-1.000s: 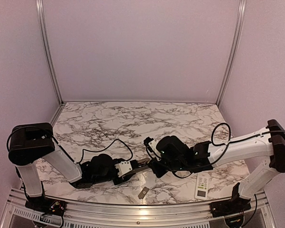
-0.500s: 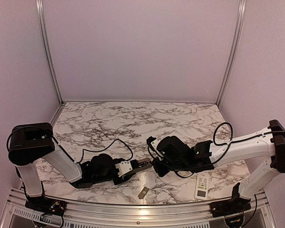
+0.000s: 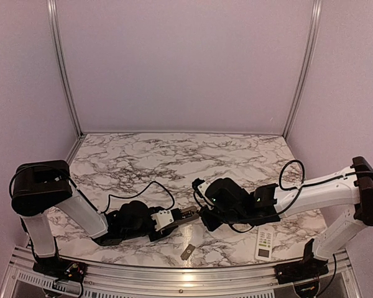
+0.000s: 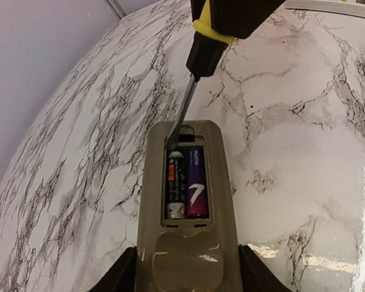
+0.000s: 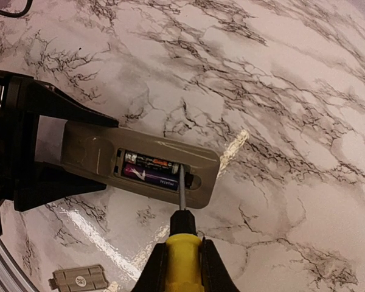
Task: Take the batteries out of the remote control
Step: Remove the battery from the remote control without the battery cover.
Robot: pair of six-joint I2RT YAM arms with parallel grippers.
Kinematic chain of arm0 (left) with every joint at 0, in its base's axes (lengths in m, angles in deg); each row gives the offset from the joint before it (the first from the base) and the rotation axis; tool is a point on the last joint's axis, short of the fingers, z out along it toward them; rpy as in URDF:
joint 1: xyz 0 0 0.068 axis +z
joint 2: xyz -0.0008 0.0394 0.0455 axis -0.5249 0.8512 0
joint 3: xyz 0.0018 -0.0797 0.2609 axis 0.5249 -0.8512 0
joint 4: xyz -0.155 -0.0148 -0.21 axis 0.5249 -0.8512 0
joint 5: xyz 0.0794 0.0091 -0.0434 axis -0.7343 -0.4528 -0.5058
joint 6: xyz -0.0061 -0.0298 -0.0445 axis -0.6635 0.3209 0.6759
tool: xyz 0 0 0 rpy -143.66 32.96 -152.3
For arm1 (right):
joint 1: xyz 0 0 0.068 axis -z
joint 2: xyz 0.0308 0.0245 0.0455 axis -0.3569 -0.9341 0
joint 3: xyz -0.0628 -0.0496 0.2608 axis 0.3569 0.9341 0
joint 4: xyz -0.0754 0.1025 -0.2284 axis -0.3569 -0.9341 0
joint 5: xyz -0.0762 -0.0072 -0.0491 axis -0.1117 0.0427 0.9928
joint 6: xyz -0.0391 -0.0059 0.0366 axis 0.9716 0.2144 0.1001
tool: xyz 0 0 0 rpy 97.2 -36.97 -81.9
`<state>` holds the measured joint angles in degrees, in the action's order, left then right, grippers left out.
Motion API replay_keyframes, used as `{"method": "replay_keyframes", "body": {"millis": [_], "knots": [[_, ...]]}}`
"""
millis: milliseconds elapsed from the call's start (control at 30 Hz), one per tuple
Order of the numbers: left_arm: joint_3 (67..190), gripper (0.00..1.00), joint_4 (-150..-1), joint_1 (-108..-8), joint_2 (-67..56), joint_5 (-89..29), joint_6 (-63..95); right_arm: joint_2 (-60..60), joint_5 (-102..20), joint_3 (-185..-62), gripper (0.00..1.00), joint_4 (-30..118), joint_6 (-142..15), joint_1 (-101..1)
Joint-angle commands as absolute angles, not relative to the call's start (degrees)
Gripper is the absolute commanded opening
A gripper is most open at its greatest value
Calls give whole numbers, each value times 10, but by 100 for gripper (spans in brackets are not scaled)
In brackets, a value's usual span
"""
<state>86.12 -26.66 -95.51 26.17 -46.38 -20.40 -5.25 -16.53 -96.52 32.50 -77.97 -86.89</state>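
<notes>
Just beyond left gripper (image 4: 188, 277): batteries (image 4: 185, 182) in remote (image 4: 222, 188) it pinches | right gripper (image 5: 182, 261) pinches screwdriver (image 5: 184, 243)

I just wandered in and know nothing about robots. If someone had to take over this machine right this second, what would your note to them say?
Left fingers: shut on one end of the remote, battery compartment facing up.
Right fingers: shut on the screwdriver, its tip inside the compartment at the end of the dark battery.
Done: cover plate is off and lying on the table.
Left: the dark battery and the purple battery both sit side by side in the compartment; both must come out.
</notes>
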Motion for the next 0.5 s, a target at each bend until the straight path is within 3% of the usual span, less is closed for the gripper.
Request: {"method": "replay_keyframes", "body": {"millis": [0, 467], "knots": [[868, 0, -261, -963, 266, -439, -208, -73, -158, -978, 0, 304, -784, -864], [869, 0, -263, -963, 267, -440, -209, -95, -182, -980, 0, 307, -780, -864]]}}
